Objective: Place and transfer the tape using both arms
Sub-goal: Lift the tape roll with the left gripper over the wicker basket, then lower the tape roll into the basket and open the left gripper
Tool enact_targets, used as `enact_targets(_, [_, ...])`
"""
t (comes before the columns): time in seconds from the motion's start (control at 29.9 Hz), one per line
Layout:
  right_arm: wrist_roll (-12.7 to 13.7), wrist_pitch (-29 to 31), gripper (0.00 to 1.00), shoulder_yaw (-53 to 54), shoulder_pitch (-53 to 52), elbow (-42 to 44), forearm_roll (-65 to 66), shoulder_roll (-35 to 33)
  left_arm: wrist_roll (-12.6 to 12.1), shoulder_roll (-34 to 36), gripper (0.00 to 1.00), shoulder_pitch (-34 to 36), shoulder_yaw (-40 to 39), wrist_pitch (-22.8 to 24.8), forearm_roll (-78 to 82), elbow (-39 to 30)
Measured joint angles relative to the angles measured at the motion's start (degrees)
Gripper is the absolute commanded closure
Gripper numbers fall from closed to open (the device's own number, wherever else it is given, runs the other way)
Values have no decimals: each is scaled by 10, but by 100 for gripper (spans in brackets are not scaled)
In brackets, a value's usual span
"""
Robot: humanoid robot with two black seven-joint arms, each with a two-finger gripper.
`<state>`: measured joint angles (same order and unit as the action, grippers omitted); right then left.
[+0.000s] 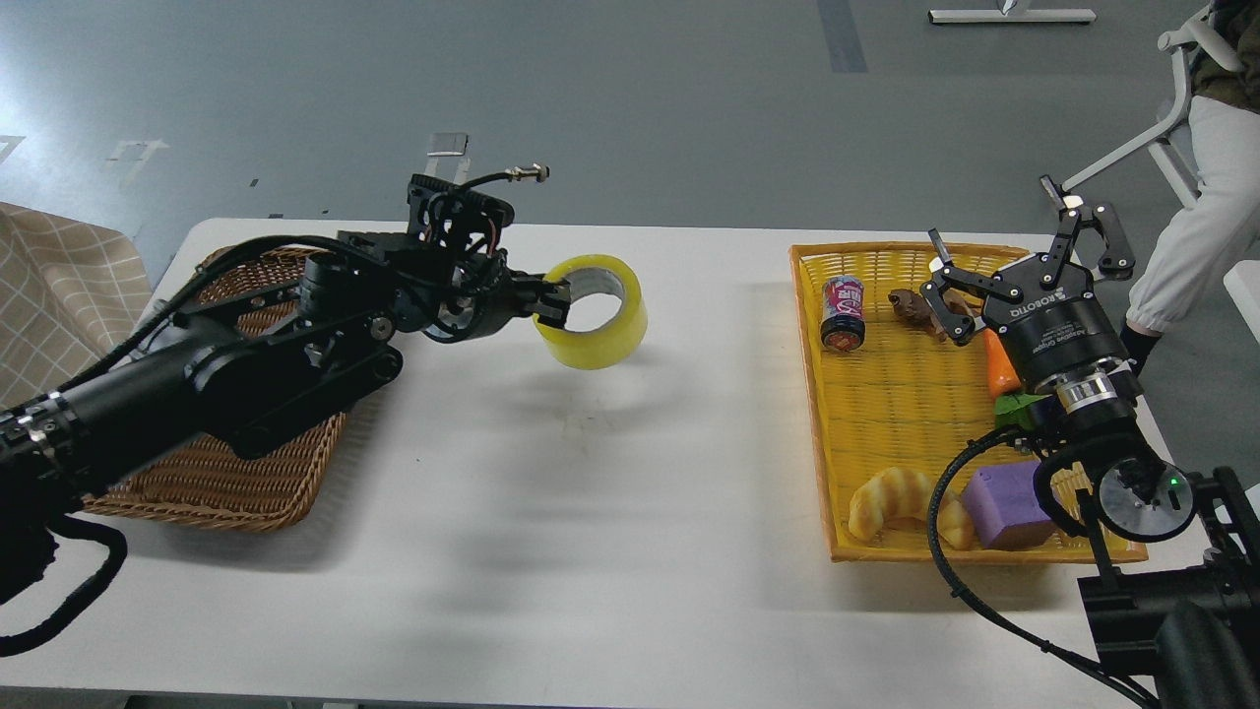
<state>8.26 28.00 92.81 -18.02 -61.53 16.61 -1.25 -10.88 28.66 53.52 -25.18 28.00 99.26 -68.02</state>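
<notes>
The yellow tape roll [597, 312] hangs above the white table [610, 473], left of the middle, its shadow on the tabletop below. My left gripper [551, 301] is shut on the roll's left wall, one finger inside the grey core. My right gripper [1024, 256] is open and empty, fingers spread wide, raised over the back right part of the yellow tray [891, 394].
A brown wicker basket [236, 473] lies under my left arm at the table's left. The yellow tray holds a drink can [844, 312], a brown item [911, 305], a carrot [1001, 366], a croissant [891, 497] and a purple block [1006, 504]. A person's legs [1196, 212] stand at the far right.
</notes>
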Motion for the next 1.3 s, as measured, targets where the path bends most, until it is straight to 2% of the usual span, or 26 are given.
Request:
enact_targets(0.17, [0, 0, 0, 0, 0, 0, 0, 1, 18, 61, 100, 13, 0, 0, -15, -1])
enact_targets(0.33, [0, 0, 0, 0, 0, 0, 0, 3, 25, 122, 100, 13, 0, 0, -34, 0])
enact_targets(0.7, [0, 0, 0, 0, -1, 0, 0, 5, 81, 238, 100, -12, 12, 0, -32, 6])
enact_targets(0.97, [0, 0, 0, 0, -1, 1, 0, 11, 92, 277, 100, -69, 12, 0, -31, 10])
enact_targets(1.3, [0, 0, 0, -1, 0, 2, 0, 12, 92, 284, 100, -132, 12, -25, -31, 16])
